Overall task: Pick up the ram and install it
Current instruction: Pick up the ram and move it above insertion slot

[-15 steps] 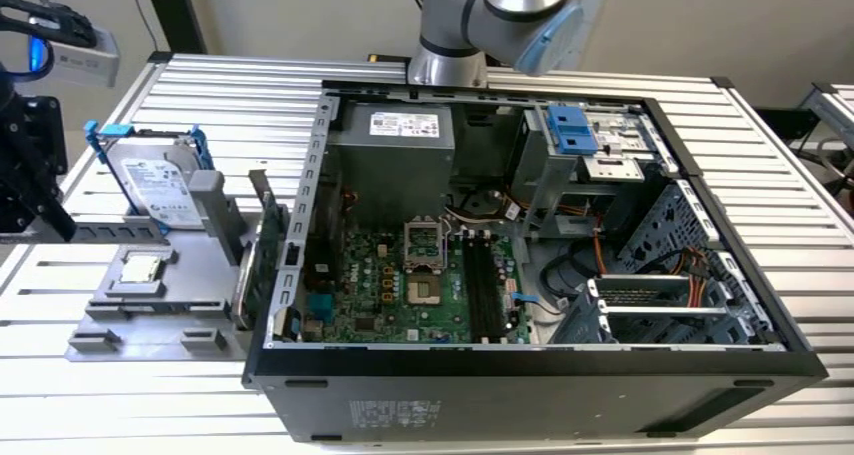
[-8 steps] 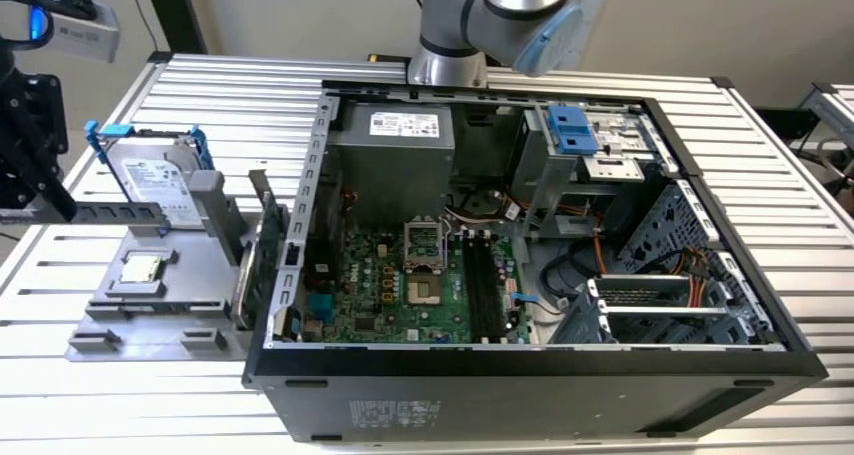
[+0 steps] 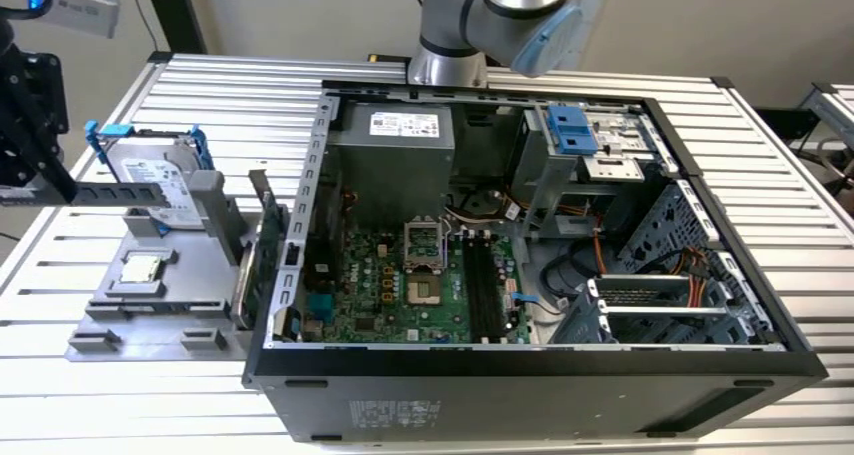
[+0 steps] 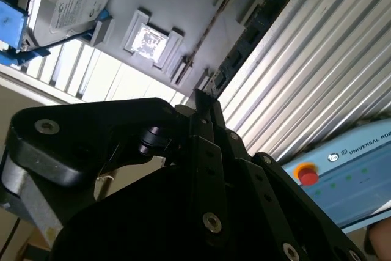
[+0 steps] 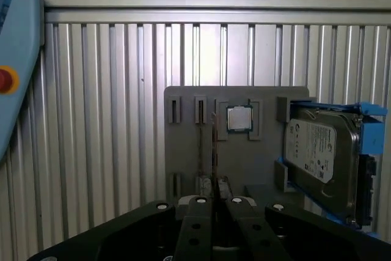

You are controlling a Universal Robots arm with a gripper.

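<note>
The ram (image 3: pixel 114 193) is a long dark stick held level at the exterior view's left, above the grey fixture (image 3: pixel 147 320) and in front of the hard drive. My gripper (image 3: pixel 16 190) is shut on one end of it, at the picture's left edge. The second wrist view has the ram (image 4: pixel 250 35) reaching away from the closed fingertips of the gripper (image 4: pixel 201 99). Edge-on in the first wrist view, the ram (image 5: pixel 214 145) is a thin line rising from the gripper (image 5: pixel 214 198). The black motherboard slots (image 3: pixel 483 290) lie inside the open computer case (image 3: pixel 534 367), well to the right.
On the fixture stand a silver hard drive in a blue frame (image 3: pixel 154 170), a small processor chip (image 3: pixel 140 268) and an upright expansion card (image 3: pixel 260 245). The arm's base (image 3: pixel 454 45) rises behind the case. A light-blue pendant with a red button (image 4: pixel 345 163) is held up over the edge of the ribbed table.
</note>
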